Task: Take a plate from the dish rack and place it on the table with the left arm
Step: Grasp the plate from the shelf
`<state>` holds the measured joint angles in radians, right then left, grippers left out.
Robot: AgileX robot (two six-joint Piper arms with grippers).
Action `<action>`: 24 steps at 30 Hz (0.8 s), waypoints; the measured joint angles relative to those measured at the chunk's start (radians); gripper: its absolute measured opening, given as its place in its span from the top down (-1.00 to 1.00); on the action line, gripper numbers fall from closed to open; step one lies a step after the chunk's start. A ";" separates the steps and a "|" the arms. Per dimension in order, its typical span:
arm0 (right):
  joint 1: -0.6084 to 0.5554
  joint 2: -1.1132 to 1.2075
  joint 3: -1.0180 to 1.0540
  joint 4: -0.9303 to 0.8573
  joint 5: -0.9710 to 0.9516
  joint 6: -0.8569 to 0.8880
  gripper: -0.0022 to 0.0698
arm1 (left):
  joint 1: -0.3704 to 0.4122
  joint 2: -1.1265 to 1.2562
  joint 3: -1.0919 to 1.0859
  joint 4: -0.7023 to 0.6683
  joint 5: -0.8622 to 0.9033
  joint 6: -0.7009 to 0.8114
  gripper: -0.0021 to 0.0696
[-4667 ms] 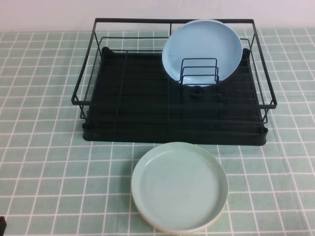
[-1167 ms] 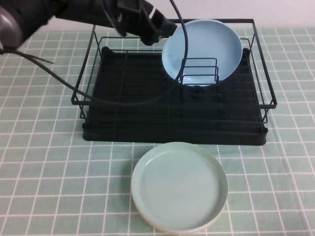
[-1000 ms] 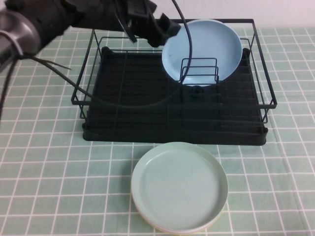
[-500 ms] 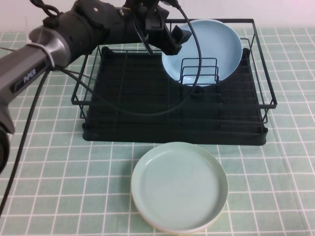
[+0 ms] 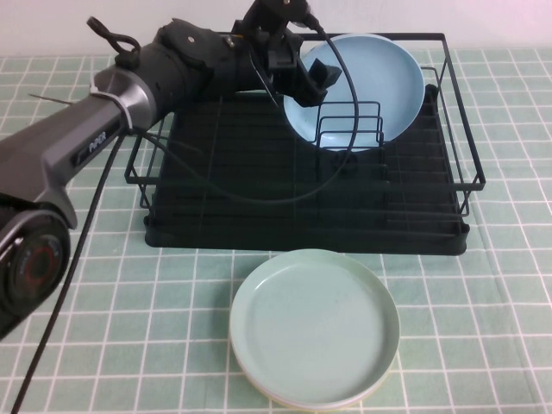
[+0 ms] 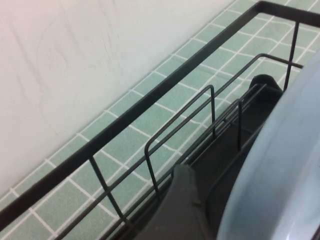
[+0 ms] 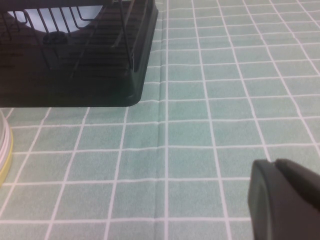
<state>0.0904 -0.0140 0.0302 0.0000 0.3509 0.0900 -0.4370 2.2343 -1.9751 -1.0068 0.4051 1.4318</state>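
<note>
High view: dish rack (image 5: pixel 216 185), black wire frame over a ribbed tray, on the gridded green cloth table (image 5: pixel 78 345). Round sky-blue plate (image 5: pixel 371 82) stands upright in the rack's far right holders. Left gripper (image 5: pixel 317 76) at the plate's left rim; open. Mint-green plate (image 5: pixel 315 328) lies flat, just in front of the rack.

Left wrist view: one dark finger (image 6: pixel 186 210) beside the plate's rim (image 6: pixel 280 170), rack wires behind.

Right wrist view: right gripper (image 7: pixel 282 200) above the cloth, away from the rack's rounded corner (image 7: pixel 135 85); opening cannot be told

The round light sky-blue plastic plate (image 5: pixel 358 84) is plain. The black wire-frame dish rack (image 5: pixel 304 142) has a black ribbed tray. A pale mint-green plate (image 5: pixel 315 326) is unmarked. The desk (image 5: pixel 500 302) wears pale green cloth gridded white. The black-and-grey left arm (image 5: pixel 129 103) ends in a black left pincer (image 5: pixel 315 78); the right pincer (image 7: pixel 282 205) is dark grey.
</note>
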 joint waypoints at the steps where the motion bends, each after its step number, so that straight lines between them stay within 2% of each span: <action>1: 0.000 0.000 0.000 0.000 0.000 0.000 0.99 | 0.000 0.004 -0.005 -0.005 0.000 0.002 -0.62; 4: 0.000 0.000 0.000 0.000 0.000 0.000 0.99 | 0.000 0.019 -0.015 -0.018 -0.005 0.004 -0.49; 7: 0.000 0.000 0.000 0.000 0.000 0.000 0.99 | 0.000 0.029 -0.017 -0.025 -0.007 0.004 -0.24; 14: 0.000 0.000 0.000 0.000 0.000 0.000 0.99 | 0.000 0.030 -0.019 -0.037 -0.030 0.013 0.69; 16: 0.000 0.000 0.000 0.000 0.000 0.000 0.99 | 0.000 0.028 -0.019 -0.029 -0.030 0.024 0.77; 24: 0.000 0.000 0.000 0.000 0.000 0.000 0.99 | 0.000 -0.030 -0.019 0.006 -0.030 0.029 0.81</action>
<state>0.0904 -0.0140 0.0302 0.0000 0.3509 0.0900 -0.4370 2.2042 -1.9943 -1.0006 0.3749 1.4605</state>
